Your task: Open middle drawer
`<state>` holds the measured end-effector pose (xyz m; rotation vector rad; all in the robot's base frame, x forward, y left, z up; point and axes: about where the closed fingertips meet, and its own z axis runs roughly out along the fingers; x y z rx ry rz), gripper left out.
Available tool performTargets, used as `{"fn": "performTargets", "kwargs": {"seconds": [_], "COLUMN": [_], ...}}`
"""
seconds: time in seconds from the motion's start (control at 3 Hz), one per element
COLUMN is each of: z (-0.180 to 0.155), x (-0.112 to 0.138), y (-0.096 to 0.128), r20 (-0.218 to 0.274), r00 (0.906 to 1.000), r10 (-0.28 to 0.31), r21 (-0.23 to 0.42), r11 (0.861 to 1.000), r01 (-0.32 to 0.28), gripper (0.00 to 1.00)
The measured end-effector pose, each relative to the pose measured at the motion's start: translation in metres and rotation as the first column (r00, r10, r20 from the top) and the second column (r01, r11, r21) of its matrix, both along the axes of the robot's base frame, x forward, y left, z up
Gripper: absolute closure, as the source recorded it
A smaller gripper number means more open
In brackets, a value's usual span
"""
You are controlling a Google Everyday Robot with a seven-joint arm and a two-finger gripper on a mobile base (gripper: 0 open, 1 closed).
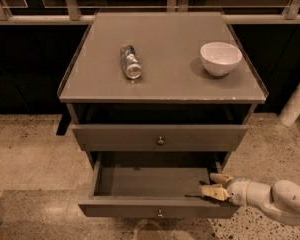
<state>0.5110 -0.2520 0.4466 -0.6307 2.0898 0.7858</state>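
The middle drawer (150, 181) is pulled well out of the grey cabinet, and its inside looks bare. Its front panel (140, 209) carries a small round metal knob (160, 213). My gripper (216, 185) is at the drawer's right front corner, reaching in from the right over the side wall. Its two yellowish fingers stand wide apart and hold nothing. My white forearm (270, 198) runs off to the lower right. The drawer above (160, 137), with its own knob (160, 140), is closed. The lowest drawer is hidden under the open one.
On the cabinet top (162, 81) a silver metal can (130, 61) lies on its side left of centre, and a white bowl (220, 58) stands at the right. A dark recess sits under the top. The floor (30, 154) is speckled stone. A white post (297, 104) stands at the right.
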Motion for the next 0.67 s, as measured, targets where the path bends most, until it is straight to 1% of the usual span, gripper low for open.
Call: {"fn": "performTargets", "kwargs": {"seconds": [0.33,0.67], "z": [0.0000,0.0000], "x": [0.0000,0.0000], "y": [0.0000,0.0000], "r20": [0.000,0.000], "r00": [1.0000,1.0000], "r10": [0.000,0.000], "r21": [0.000,0.000], "r11": [1.000,1.000], "r01": [0.000,0.000], "gripper": [0.00,0.00]}}
